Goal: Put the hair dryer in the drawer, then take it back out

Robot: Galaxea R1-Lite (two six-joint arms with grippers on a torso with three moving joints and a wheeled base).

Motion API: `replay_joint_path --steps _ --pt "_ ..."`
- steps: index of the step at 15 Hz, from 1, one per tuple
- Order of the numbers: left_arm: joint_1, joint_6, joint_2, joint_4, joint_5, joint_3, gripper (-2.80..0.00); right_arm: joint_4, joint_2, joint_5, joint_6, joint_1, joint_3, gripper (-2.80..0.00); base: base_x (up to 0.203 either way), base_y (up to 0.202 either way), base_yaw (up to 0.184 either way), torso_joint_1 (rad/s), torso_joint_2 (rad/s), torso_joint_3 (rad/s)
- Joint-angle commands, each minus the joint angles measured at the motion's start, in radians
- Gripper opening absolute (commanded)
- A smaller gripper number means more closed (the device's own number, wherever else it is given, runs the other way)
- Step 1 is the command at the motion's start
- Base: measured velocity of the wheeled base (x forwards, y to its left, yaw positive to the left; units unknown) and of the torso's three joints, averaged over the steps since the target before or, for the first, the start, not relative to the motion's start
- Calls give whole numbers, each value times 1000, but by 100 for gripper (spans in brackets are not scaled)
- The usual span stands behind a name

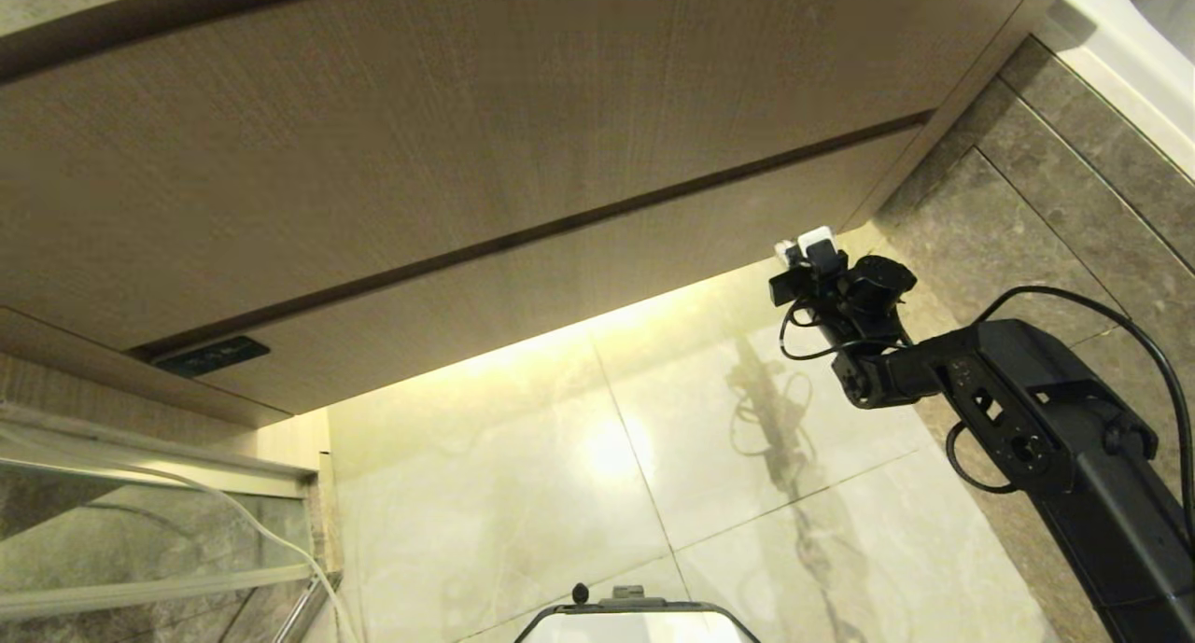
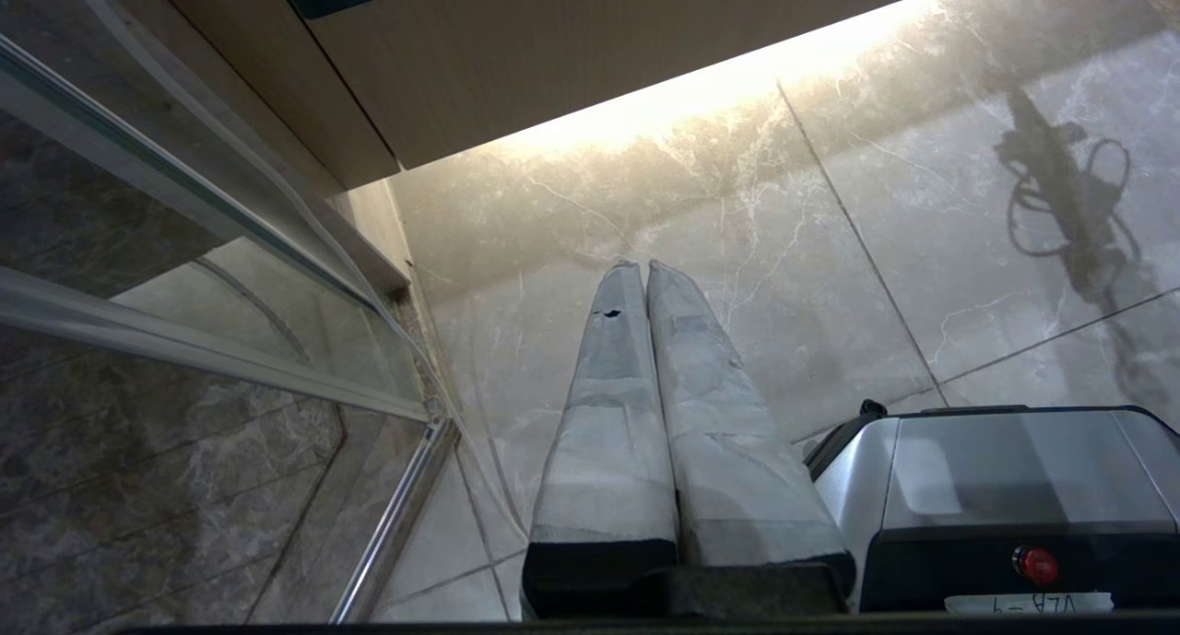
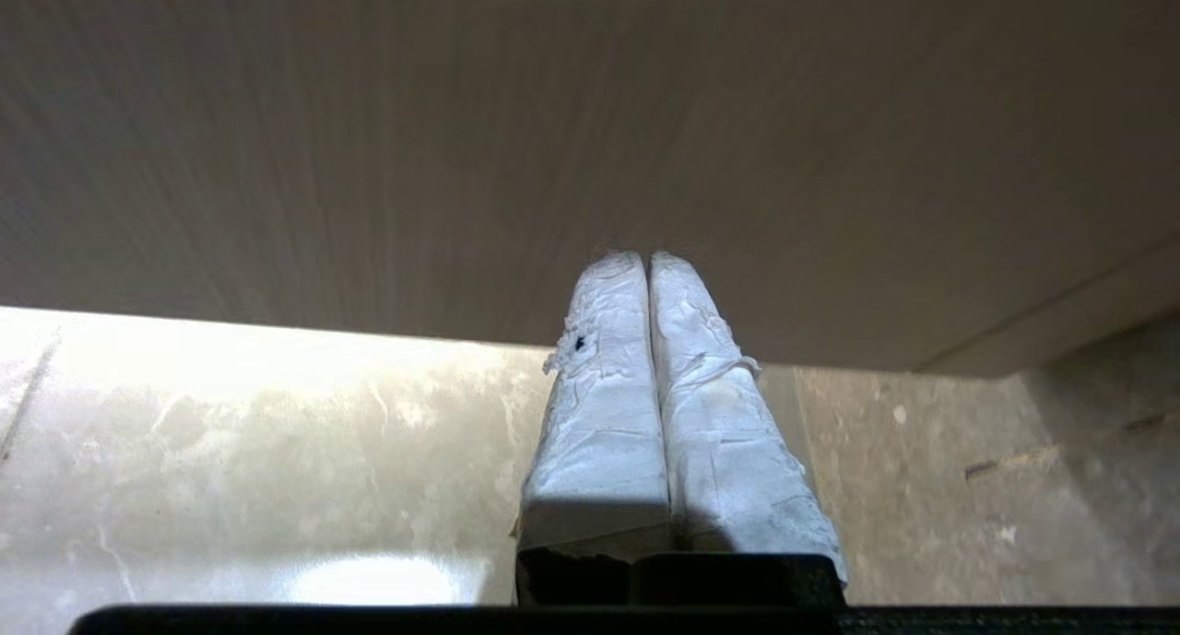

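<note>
The drawer [image 1: 560, 288] is the narrow wood-grain front at the bottom of the vanity, with a small dark label [image 1: 210, 355] at its left corner; it looks pushed in. My right gripper [image 1: 805, 246] is raised at the drawer front's right end, its white-wrapped fingers pressed together with nothing between them. In the right wrist view its tips [image 3: 647, 259] sit right at the wood surface [image 3: 461, 156]; I cannot tell whether they touch it. My left gripper [image 2: 645, 266] hangs parked and shut over the floor beside the robot base. The hair dryer is out of view.
A taller wood-grain panel [image 1: 420, 139] sits above the drawer. A glass door with a metal frame [image 1: 140, 494] stands at the left, and a white cord [image 1: 280, 540] trails along it. Dark stone tiles [image 1: 1027, 204] border the right side. The robot base [image 1: 635, 620] is at the bottom.
</note>
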Motion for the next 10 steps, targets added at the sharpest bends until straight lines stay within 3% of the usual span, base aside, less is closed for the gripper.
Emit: replay_joint_path --steps 1,5,10 --pt "0 0 0 0 1 0 -280 3 2 -6 -1 2 2 -280 0 0 0 0 0 0" --pt "0 0 0 0 0 0 -280 272 -140 -51 -3 0 83 -280 0 0 0 0 0 0" --pt "0 0 0 0 0 0 -280 744 -572 -153 68 -2 421 -280 0 0 0 0 0 0"
